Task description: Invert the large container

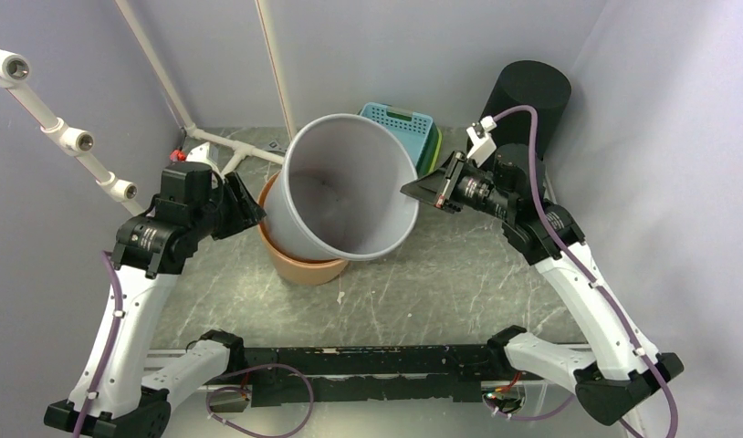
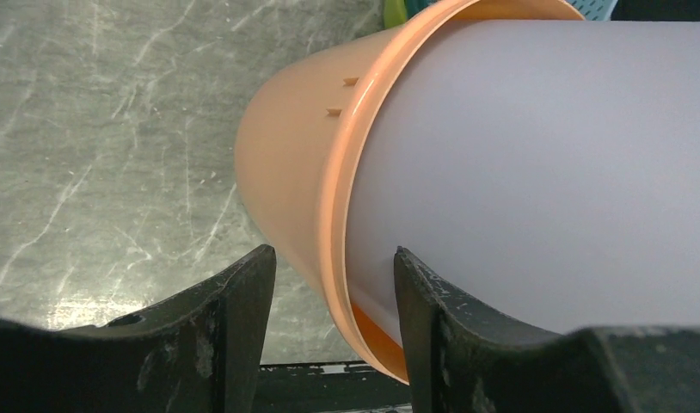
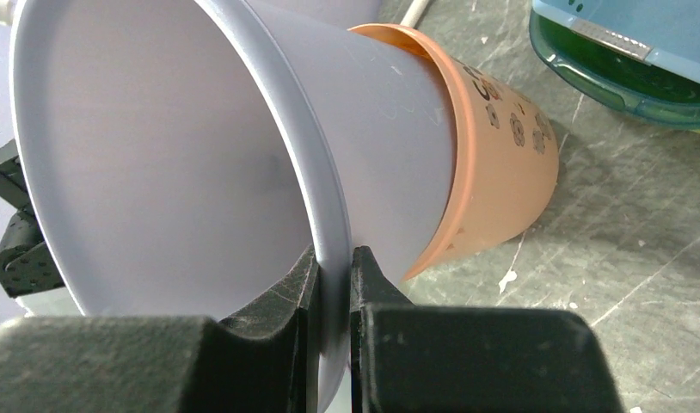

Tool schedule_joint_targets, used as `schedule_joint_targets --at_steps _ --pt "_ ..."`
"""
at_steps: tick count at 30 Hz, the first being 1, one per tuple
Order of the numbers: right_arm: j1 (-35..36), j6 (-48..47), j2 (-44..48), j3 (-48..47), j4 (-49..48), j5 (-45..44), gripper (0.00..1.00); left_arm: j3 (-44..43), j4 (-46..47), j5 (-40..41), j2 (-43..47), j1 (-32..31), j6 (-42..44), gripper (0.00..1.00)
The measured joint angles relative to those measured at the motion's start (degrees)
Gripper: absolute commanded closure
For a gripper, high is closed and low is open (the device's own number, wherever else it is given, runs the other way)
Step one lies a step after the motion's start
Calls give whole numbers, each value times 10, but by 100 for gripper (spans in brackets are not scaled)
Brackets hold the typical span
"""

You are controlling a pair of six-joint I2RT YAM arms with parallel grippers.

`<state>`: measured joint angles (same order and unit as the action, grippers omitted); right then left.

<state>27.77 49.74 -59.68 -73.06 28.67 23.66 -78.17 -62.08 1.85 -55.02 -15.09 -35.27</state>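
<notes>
While right gripper [image 3: 334, 275] clamps thin rim of grey bucket [image 1: 350, 182], left gripper [image 2: 334, 258] is open by orange pot [image 2: 286, 172]; likely light, slick.

The top camera looks down from behind the arms over the whole bench [image 1: 459, 274]. Wrist cameras sit close behind left claw [image 2: 334, 254] and right claw [image 3: 334, 258] — facing opposite sides of one grey bucket [image 1: 350, 182].

Orange tub [image 1: 306, 265], baskets [image 1: 406, 122] on grey table [image 1: 441, 283]
</notes>
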Motion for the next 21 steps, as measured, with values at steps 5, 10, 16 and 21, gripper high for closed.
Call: schedule_joint_targets --at_steps 5,10,16,21 --pt "-2 -3 19 -5 -1 -5 100 -8 -2 18 0 0 1 43" --pt "-3 -7 29 -17 0 -12 100 -16 -10 24 0 0 1 40" --pt "-3 -18 34 -31 -1 -17 100 -34 -14 25 3 0 1 34" --pt "-4 -21 52 -30 -10 -21 100 -39 -11 23 19 0 1 33"
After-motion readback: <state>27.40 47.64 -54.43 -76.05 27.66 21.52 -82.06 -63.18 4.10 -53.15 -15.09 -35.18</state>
